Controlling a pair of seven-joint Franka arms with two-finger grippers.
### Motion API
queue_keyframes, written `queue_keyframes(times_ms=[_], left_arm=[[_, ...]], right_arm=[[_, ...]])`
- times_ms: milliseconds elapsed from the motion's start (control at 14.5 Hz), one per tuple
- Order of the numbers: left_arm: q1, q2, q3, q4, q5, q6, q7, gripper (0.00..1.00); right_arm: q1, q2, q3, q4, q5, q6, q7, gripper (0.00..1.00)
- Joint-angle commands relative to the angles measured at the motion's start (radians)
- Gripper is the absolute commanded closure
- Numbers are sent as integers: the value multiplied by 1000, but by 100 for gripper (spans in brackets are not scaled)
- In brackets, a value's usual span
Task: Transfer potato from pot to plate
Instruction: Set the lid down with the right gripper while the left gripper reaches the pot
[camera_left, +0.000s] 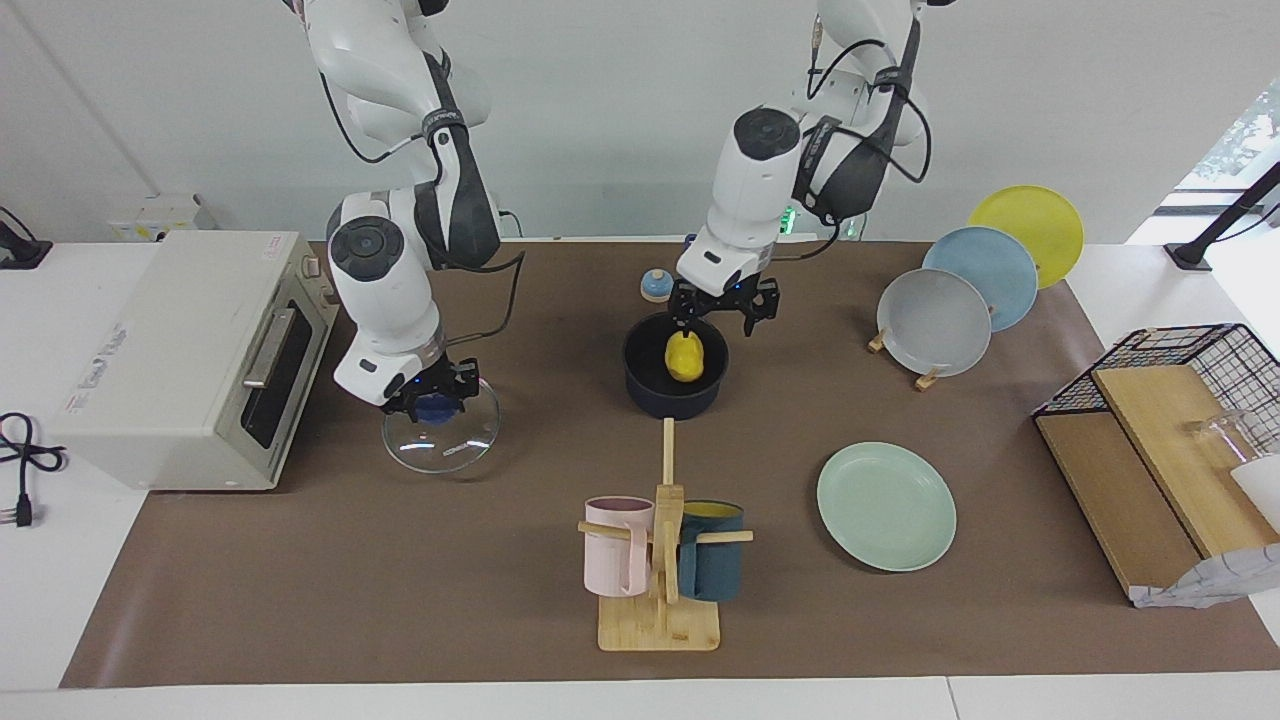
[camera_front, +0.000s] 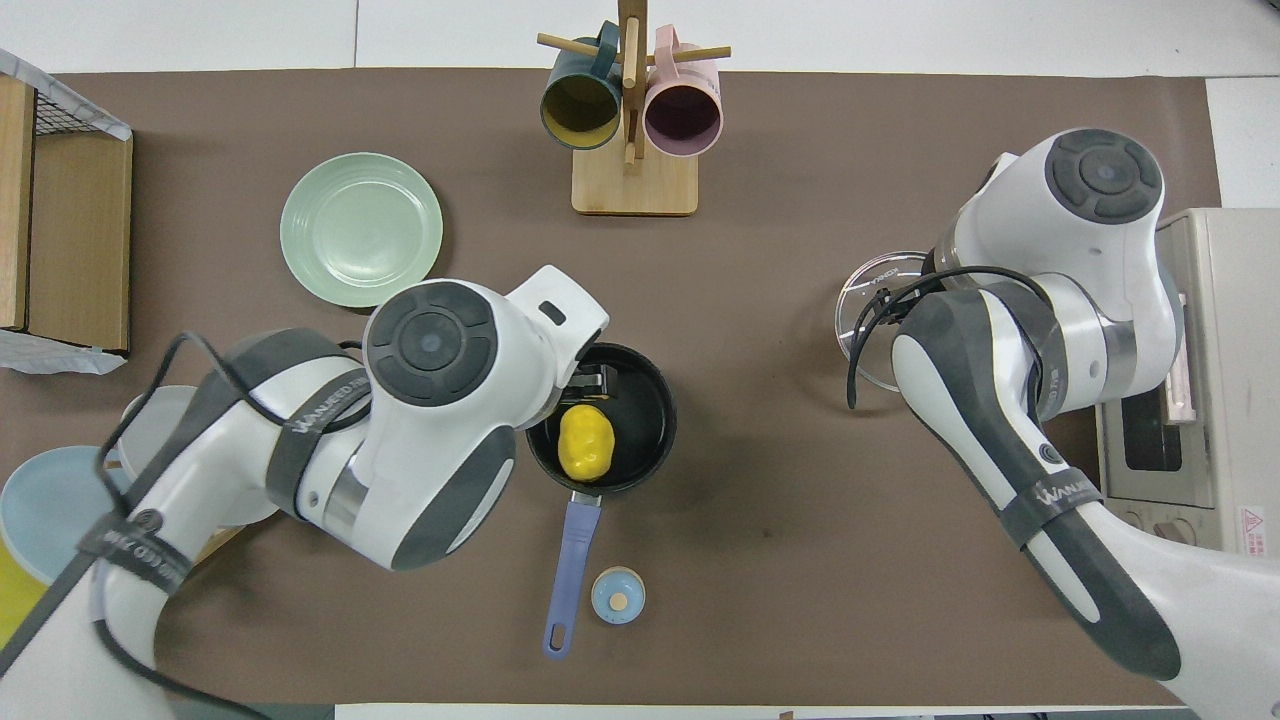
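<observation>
The yellow potato (camera_left: 685, 357) lies in the dark navy pot (camera_left: 640, 385) at the middle of the table; in the overhead view the potato (camera_front: 585, 443) is in the pot (camera_front: 655, 405), whose blue handle (camera_front: 570, 570) points toward the robots. My left gripper (camera_left: 722, 318) is open just above the pot's rim, over the potato; the overhead view shows only part of it. The mint-green plate (camera_left: 886, 506) (camera_front: 361, 229) lies empty, farther from the robots, toward the left arm's end. My right gripper (camera_left: 432, 402) is at the blue knob of the glass lid (camera_left: 445, 445) (camera_front: 870, 300), which it holds above the table.
A toaster oven (camera_left: 190, 350) stands at the right arm's end. A wooden mug rack (camera_left: 660, 560) with a pink and a teal mug stands farther out than the pot. Grey (camera_left: 935, 320), blue and yellow plates lean in a rack. A wire basket (camera_left: 1180, 360) holds boards. A small blue round object (camera_front: 617, 596) sits by the handle.
</observation>
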Motion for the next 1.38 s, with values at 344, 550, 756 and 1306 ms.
queue_keyframes(times_ms=[344, 550, 756, 1306], left_arm=[[-67, 68, 20, -84, -9, 142, 4, 0], [-74, 66, 20, -94, -9, 148, -2, 0], [-87, 68, 20, -127, -9, 166, -5, 0], [-107, 78, 25, -154, -7, 172, -16, 0]], right_arm=[[-51, -112, 12, -283, 1, 246, -39, 67], [-50, -108, 12, -231, 1, 215, -38, 0], [-42, -114, 18, -31, 1, -32, -25, 0], [-58, -200, -66, 278, -8, -543, -24, 0]])
